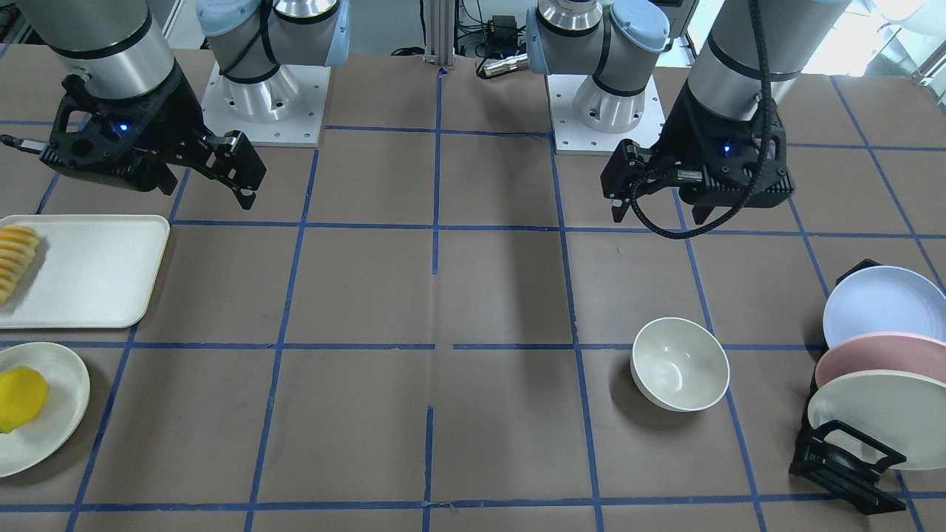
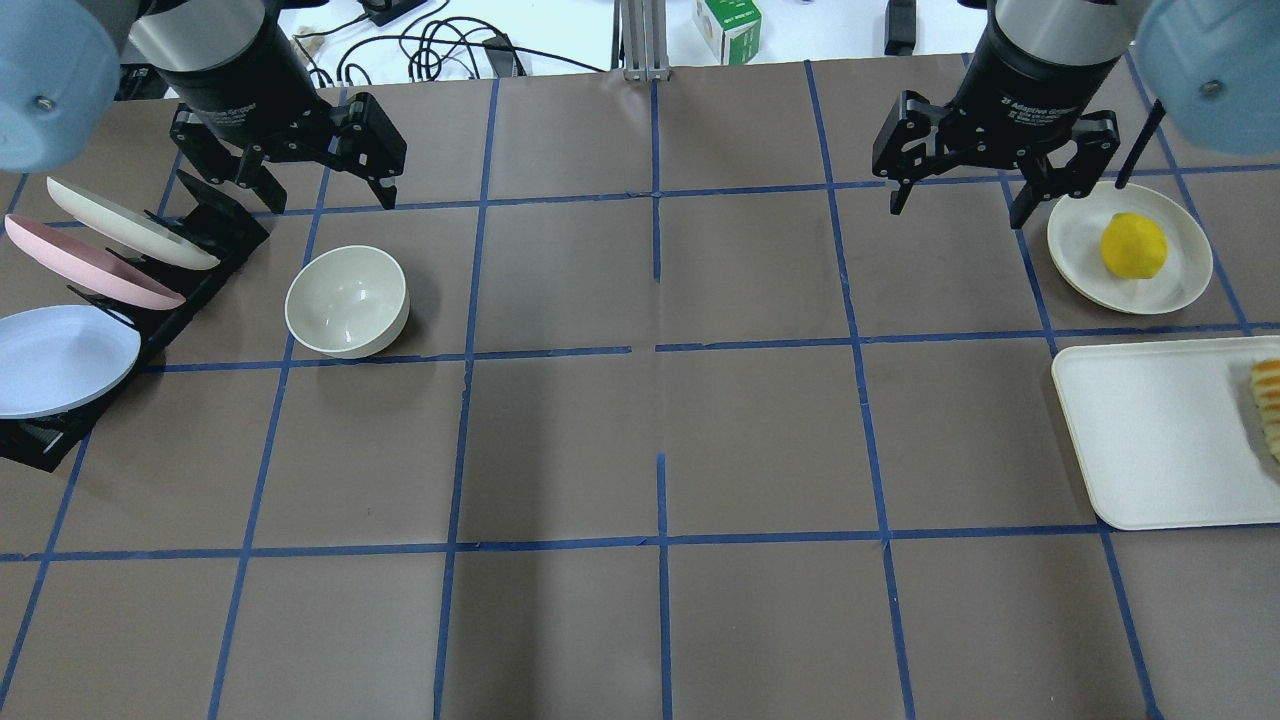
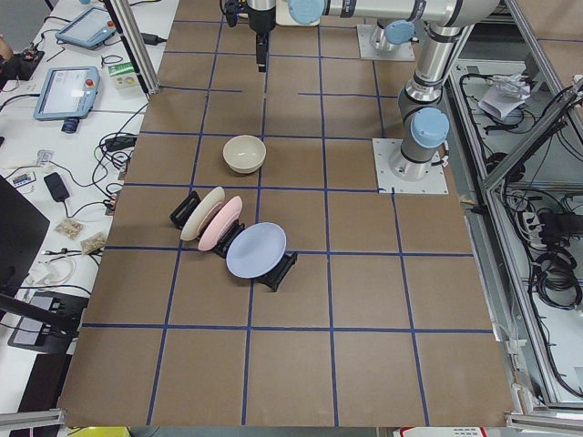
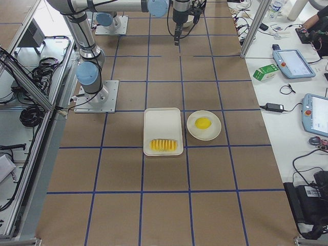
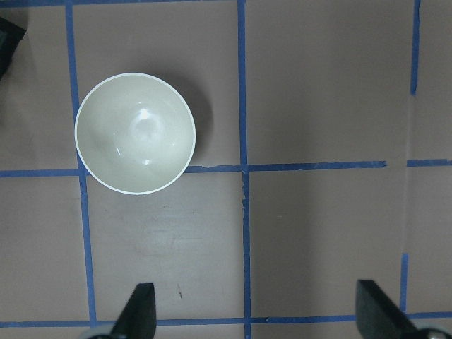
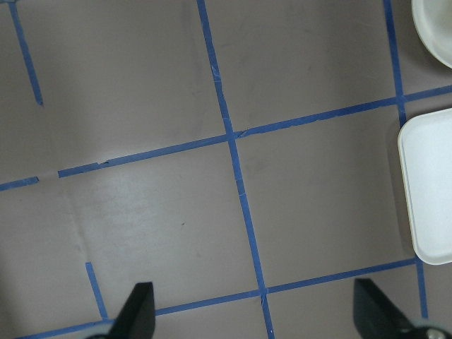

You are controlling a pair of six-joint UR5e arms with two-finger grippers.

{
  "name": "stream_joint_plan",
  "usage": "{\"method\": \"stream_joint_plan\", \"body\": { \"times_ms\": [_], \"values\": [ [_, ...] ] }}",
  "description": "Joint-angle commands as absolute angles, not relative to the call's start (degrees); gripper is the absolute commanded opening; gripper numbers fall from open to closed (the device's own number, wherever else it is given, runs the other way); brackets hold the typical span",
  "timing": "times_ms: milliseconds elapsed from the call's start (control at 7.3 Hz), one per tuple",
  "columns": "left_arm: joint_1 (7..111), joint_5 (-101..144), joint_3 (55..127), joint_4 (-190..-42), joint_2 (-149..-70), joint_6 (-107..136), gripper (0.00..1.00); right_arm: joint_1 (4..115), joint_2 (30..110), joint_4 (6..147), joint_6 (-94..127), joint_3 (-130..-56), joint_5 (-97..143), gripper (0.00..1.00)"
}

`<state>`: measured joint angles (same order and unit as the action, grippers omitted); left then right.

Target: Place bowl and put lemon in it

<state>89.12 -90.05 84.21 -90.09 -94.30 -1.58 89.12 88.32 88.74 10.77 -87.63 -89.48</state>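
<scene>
Off-white bowl [image 2: 347,300] stands upright on the table [image 2: 660,620]. The left gripper [image 2: 330,198] hangs above the table just past the bowl's far side, pointing down, jaws spread wide, empty. Well apart from the bowl, the right gripper [image 2: 958,210], lettered "Adaptive Gripper", hangs equally wide beside the plate [image 2: 1085,270] carrying the lemon [image 2: 1133,245].

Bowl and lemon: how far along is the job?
Done: perhaps the placing, as the bowl stands upright and empty beside the plate rack. In hand: nothing; the left gripper and right gripper are both open and empty. Left: the lemon lies on its cream plate, not yet picked up or put in the bowl.
</scene>
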Motion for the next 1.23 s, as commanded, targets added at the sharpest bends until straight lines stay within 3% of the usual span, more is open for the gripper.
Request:
{"method": "stream_joint_plan", "body": {
  "times_ms": [0,685,1096],
  "values": [
    [89.12,-90.0,84.11,-90.35,-94.39,-1.67,1.0,89.03,88.33,88.68,10.72,-87.71,-89.47,1.0],
    [75.51,-87.01,85.69,-82.81,-103.95,-13.69,1.0,87.11,87.63,90.17,7.5,-89.38,-89.47,1.0],
    [69.96,-86.92,93.04,-68.43,-111.24,-21.45,1.0,73.62,80.88,100.69,-17.59,-89.3,-89.39,1.0]
  ]
}}
